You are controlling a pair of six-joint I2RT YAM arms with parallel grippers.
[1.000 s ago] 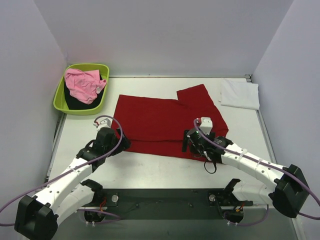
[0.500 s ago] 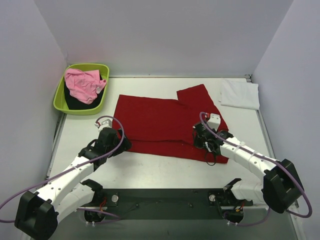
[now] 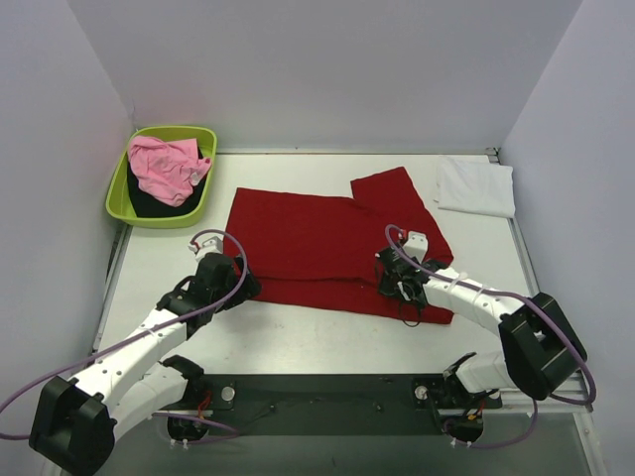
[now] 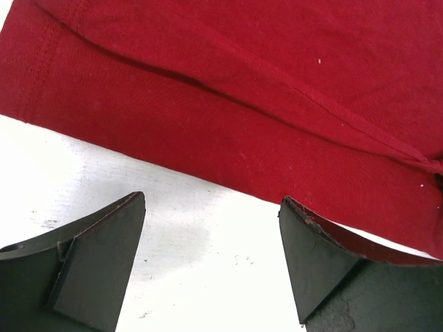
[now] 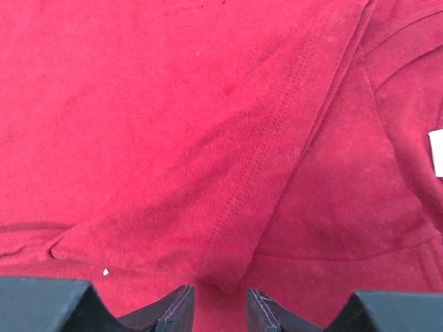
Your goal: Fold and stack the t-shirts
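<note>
White tabletop (image 3: 298,337) first, since it's the biggest thing going. The deep red t-shirt (image 3: 317,243) is spread across the middle of it and looks only part folded: its near long edge is doubled over and a sleeve sticks out at the far right. The lime-green tub (image 3: 119,206) sits in the far left corner, and the white t-shirt (image 3: 476,185) lies flat and folded in the far right corner. The pink t-shirt (image 3: 164,164) is heaped on top of the black t-shirt (image 3: 149,203) inside the tub.

So the step in hand looks like folding the red one. Best guess for the next move: both arms need a hold on the cloth so it can be lifted and laid over evenly.

The left gripper (image 4: 211,207) hangs at the shirt's near left edge with its jaws wide apart. It holds nothing, and one finger sits right by the hem.

The right gripper (image 5: 218,297) is planted on the shirt near the sleeve seam. Its jaws are drawn in narrow on a little ridge of red cloth, which looks like a pinch grip.
</note>
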